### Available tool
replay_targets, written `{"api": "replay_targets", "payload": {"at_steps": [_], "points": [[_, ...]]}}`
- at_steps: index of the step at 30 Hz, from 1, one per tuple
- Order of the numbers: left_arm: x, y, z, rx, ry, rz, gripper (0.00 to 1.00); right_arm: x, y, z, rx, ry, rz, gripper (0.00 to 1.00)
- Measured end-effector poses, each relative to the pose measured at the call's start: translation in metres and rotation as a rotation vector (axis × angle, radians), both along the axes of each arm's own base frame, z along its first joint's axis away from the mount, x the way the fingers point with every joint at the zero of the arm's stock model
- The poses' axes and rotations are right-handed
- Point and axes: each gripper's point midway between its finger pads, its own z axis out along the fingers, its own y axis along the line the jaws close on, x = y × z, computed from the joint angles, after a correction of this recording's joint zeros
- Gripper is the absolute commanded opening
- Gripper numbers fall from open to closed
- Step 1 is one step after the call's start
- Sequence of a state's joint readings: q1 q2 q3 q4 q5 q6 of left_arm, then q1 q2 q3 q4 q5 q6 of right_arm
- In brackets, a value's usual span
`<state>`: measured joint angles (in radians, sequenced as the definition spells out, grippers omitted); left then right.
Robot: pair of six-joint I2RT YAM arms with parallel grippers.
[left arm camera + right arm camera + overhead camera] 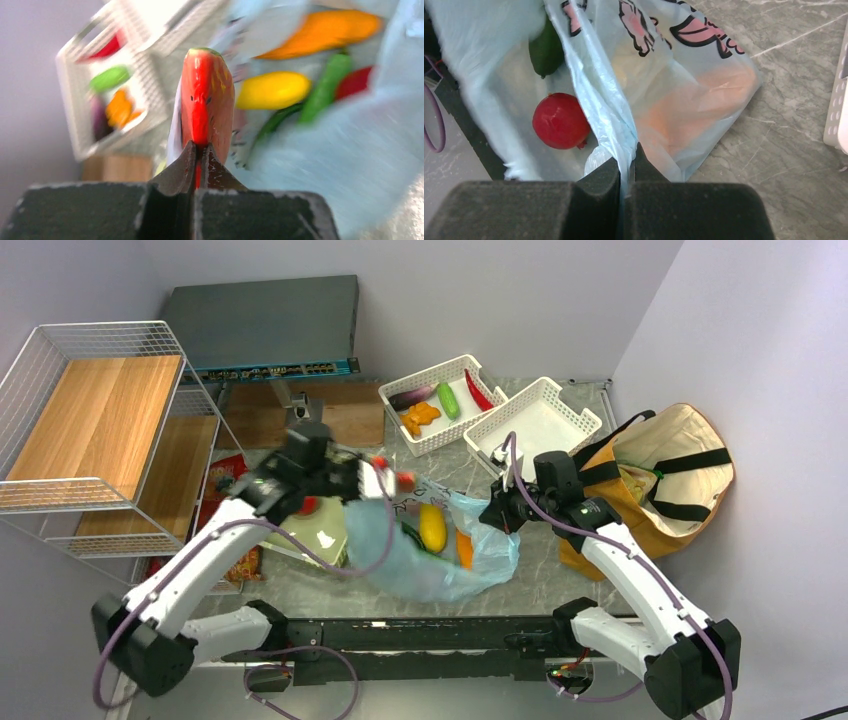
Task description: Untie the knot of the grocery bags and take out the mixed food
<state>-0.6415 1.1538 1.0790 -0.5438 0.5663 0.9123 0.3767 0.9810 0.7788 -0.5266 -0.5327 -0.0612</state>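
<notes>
**Blue bag open, unloading in progress: watermelon slice in left grip**

- Canvas tote sits at 3 o'clock from the blue plastic bag, just beside my right arm. Its mouth gapes and the black straps lie loose. I can't make out what's inside, and I read it as not yet started.
- The blue bag is at table centre with its mouth facing 12 o'clock, and I see no knot on it. I judge the untie step done for this bag and the removal step in hand.
- Two white baskets sit at 12 to 1 o'clock from the bag. The left basket already holds produce. The right basket is mostly bare.
- In the bag I can see the mango, carrot, cucumber and apple.
- Left gripper has its fingers clamped on the lower edge of the watermelon slice. It holds the slice above the bag mouth at 11 o'clock, clear of the film.
- Right gripper has its fingers pinched together on a fold of the bag rim, at the bag's 2 o'clock corner.

Next move, my call: swing left toward a basket at 1 o'clock, lower the slice inside the wall, then release. The right pinch should hold the mouth up so the film doesn't collapse over the mango. The left wrist view is motion-blurred, so I'd confirm the grip before traversing.
</notes>
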Motion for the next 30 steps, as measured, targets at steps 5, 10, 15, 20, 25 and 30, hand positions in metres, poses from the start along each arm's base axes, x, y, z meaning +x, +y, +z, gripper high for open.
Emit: {"api": "replay_targets", "payload": {"at_steps": [5,10,15,20,25,30], "points": [[0.05,0.099,0.036,-0.125,-0.003,0.433,0.0,0.0,0.001,0.004,0.007,-0.017,0.002,0.0],[0.052,0.159,-0.018,-0.115,0.142,0.661,0.0,0.0,0.0,0.003,0.005,-0.016,0.004,0.0],[0.039,0.146,-0.013,-0.225,0.265,0.668,0.0,0.0,0.001,-0.002,-0.002,0.003,0.004,0.0],[0.039,0.157,0.0,-0.299,0.306,0.741,0.42,0.003,0.002,-0.004,-0.007,0.014,0.004,0.0],[0.007,0.126,-0.013,-0.195,0.322,0.563,0.75,0.007,0.003,0.001,-0.003,0.005,0.004,0.0],[-0.067,0.033,-0.008,-0.125,0.273,0.138,0.95,0.007,0.004,0.001,-0.001,0.009,0.005,0.0]]}}
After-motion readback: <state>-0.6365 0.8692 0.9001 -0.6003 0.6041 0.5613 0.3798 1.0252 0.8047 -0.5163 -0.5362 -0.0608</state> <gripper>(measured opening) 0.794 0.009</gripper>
